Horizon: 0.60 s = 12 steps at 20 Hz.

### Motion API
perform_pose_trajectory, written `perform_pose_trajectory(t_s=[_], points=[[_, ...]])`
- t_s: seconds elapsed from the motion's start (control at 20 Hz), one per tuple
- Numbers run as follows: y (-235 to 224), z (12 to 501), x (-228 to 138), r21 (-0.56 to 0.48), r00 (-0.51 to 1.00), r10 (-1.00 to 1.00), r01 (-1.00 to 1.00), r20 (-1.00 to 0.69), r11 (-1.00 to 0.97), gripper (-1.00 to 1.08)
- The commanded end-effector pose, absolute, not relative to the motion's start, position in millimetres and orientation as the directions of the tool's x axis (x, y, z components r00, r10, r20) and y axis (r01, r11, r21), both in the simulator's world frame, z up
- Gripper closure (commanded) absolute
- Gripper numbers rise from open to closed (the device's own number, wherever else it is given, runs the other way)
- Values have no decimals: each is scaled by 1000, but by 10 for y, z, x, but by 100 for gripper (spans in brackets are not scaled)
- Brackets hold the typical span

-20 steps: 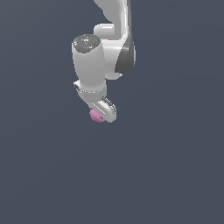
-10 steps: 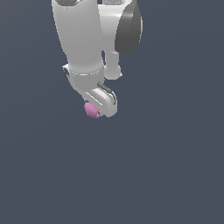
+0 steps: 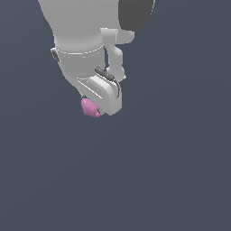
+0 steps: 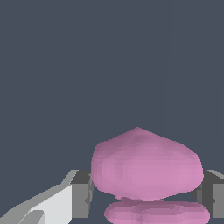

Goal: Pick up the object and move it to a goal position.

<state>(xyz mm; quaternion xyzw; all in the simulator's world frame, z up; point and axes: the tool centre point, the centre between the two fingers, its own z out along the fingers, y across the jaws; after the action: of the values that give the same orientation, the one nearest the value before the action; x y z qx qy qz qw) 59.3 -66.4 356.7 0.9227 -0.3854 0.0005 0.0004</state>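
The object is a small pink-magenta lumpy blob (image 3: 90, 108). In the exterior view it sticks out from under the white gripper (image 3: 97, 107), which hangs high above the dark grey ground. In the wrist view the blob (image 4: 146, 164) sits squeezed between the two grey finger pads (image 4: 81, 192), one on each side. The gripper is shut on the blob. The fingers are mostly hidden by the white hand body in the exterior view.
The white arm (image 3: 85, 31) with a dark joint cover (image 3: 135, 13) fills the upper part of the exterior view. Around it there is only plain dark grey ground (image 3: 171, 171).
The arm has come much closer to the exterior camera and looks larger. The gripper and the pink blob have moved together, shifting toward the exterior view's left and slightly upward.
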Motion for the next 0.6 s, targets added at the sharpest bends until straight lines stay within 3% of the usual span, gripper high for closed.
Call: perform_pose_trajectory(t_s=[0.0,0.55], points=[[-666,3694,653,1,703,-711,-711,1,-703,108],[-675,3988,808,0,703,-711,-711,0,-703,108]])
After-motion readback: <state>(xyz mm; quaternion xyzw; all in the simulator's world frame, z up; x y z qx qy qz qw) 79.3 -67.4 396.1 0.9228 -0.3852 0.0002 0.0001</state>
